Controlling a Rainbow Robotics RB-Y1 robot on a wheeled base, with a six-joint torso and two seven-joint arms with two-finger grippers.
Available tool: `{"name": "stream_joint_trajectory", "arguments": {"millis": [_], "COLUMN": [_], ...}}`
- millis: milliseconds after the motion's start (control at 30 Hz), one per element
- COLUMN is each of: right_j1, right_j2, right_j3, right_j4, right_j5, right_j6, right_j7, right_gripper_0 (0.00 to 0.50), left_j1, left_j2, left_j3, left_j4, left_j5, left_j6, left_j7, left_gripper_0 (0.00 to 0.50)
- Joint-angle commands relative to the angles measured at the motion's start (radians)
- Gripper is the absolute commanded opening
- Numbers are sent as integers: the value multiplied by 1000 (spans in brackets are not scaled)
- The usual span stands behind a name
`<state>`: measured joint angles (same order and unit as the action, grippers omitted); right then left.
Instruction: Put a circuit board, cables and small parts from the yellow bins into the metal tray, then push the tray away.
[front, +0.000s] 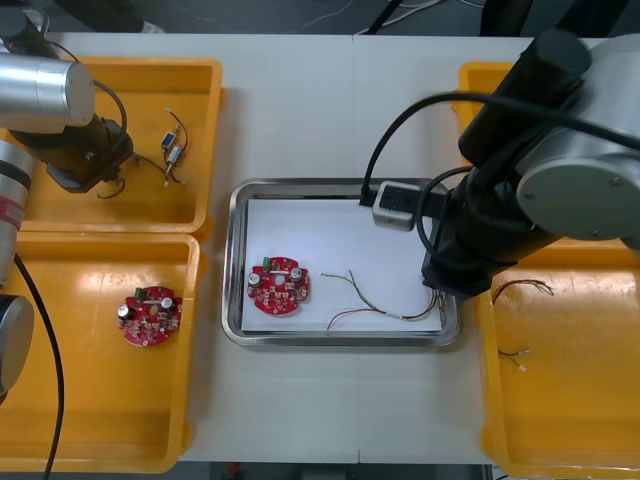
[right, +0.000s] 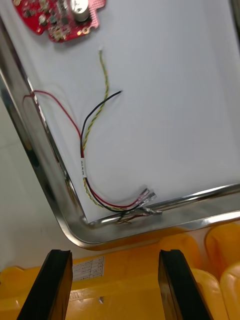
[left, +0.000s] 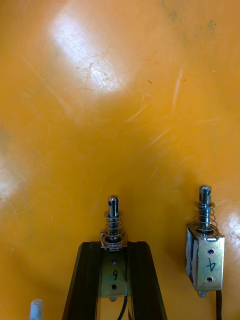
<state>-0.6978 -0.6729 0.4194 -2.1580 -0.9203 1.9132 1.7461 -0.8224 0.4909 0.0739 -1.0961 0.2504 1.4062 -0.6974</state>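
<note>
On the light table (front: 290, 110), metal tray (front: 231, 262).

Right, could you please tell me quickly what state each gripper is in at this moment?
Left gripper: shut on a small metal part in the far left yellow bin.
Right gripper: open, holding nothing, at the edge of the metal tray.

Bright, even overhead light. Broad white glare patches on floor of yellow bin (left: 150, 125). Shiny rim of metal tray (right: 47, 175) mirrors ends of cables (right: 84, 145). Shadows faint, soft. Table (front: 300, 110) evenly lit.
</note>
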Motion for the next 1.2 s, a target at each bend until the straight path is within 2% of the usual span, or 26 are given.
{"name": "stream_joint_trajectory", "arguments": {"millis": [33, 200, 400, 733, 867, 967, 1200], "right_j1": [-2, 58, 103, 130, 156, 170, 210], "right_j2": [-2, -11, -57, -192, -232, -258, -327], "right_j3": [-163, -297, -373, -438, -481, -505, -537], "right_j4": [-36, -36, -36, -26, -2, 24, 69], "right_j5": [-43, -57, -64, -83, -95, -98, -57], "right_j6": [7, 7, 7, 7, 7, 7, 7], "right_j7": [-86, -165, -270, -502, -580, -639, -752], "right_gripper_0": [500, 500, 500, 500, 500, 500, 500], "left_j1": [-52, -52, -52, -52, -52, -52, -50], "left_j2": [-12, -3, 14, 35, 41, 40, 35], "left_j3": [-11, -11, 9, 27, 43, 47, 17], "left_j4": [-10, -50, -153, -332, -407, -461, -601], "left_j5": [-10, -6, 9, 40, 50, 69, 202], "left_j6": [19, 79, 221, 430, 514, 514, 514], "left_j7": [53, 44, 24, -13, -80, -109, -119], "left_gripper_0": [0, 0, 0, 0, 0, 0, 0]}}
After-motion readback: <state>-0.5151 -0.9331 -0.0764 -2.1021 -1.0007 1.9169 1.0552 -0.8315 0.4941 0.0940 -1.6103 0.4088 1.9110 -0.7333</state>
